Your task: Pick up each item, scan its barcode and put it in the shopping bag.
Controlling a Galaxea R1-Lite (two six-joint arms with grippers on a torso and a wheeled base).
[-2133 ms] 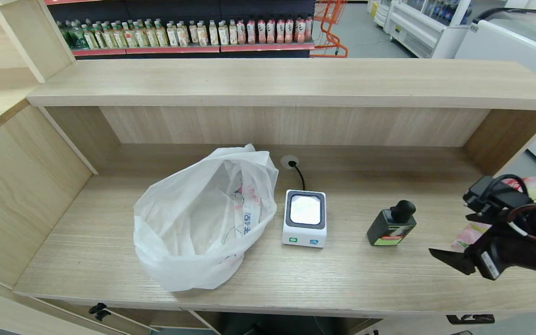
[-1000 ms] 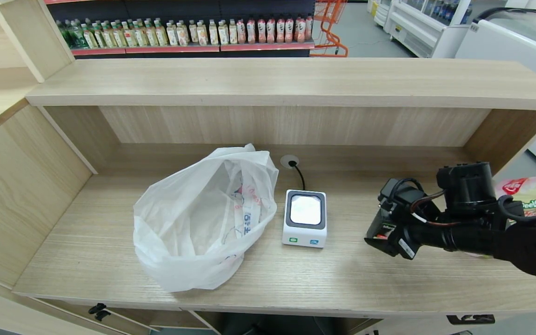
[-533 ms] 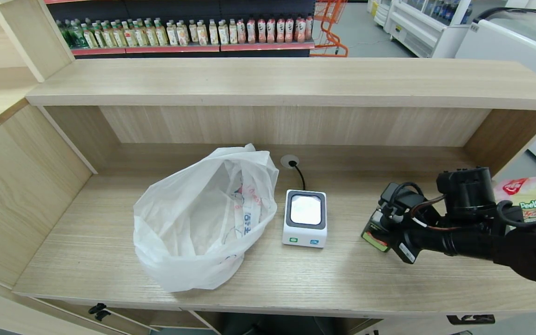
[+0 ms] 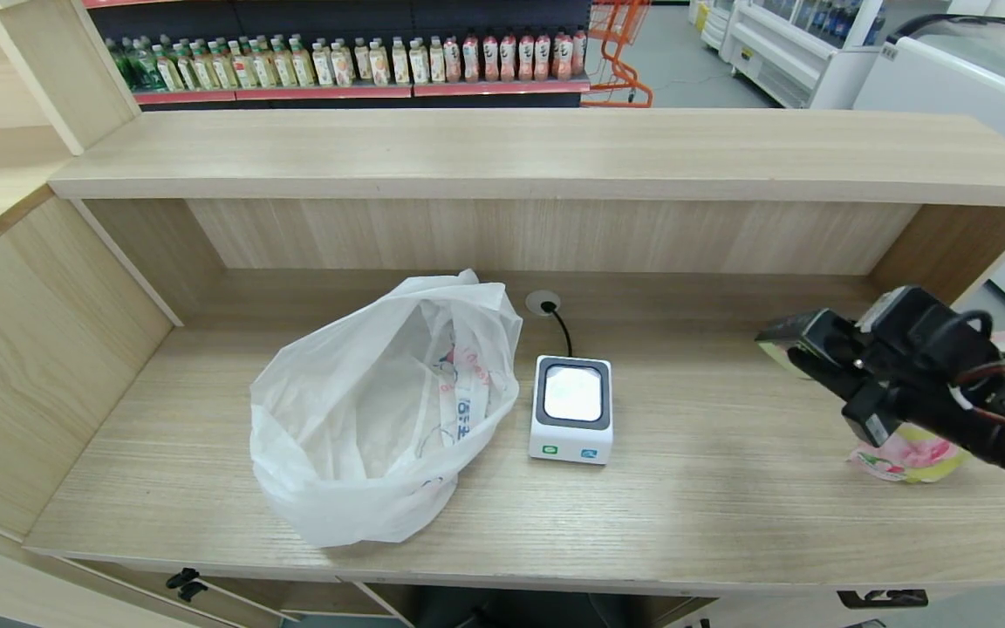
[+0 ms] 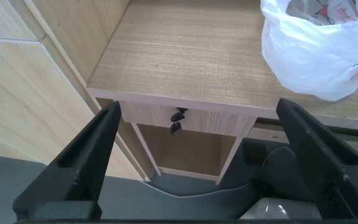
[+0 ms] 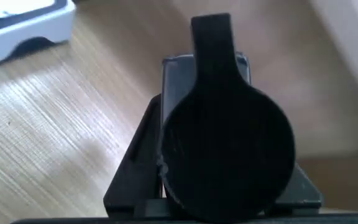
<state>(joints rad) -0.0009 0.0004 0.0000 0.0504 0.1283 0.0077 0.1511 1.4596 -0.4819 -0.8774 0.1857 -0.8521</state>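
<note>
My right gripper [image 4: 803, 347] is shut on a dark green bottle [image 4: 783, 335] with a black cap, holding it tilted above the right end of the counter. The right wrist view looks straight at the bottle's round black cap [image 6: 229, 146], with a finger on either side of the bottle. The white barcode scanner [image 4: 572, 408] sits mid-counter, left of the held bottle, and its corner [image 6: 23, 25] appears in the right wrist view. The open white shopping bag [image 4: 380, 410] stands left of the scanner. My left gripper [image 5: 197, 162] hangs open above the level of the counter's front edge, near the bag [image 5: 316, 50].
A pink and green snack packet [image 4: 904, 458] lies on the counter under my right arm. The counter [image 4: 686, 515] is a recessed wooden bay with side walls and a raised ledge behind. The scanner's cable [image 4: 562, 330] runs to a hole at the back.
My right gripper came in from the right, shut on the bottle standing right of the scanner, then lifted it up and to the right. Bag and scanner stayed put.
</note>
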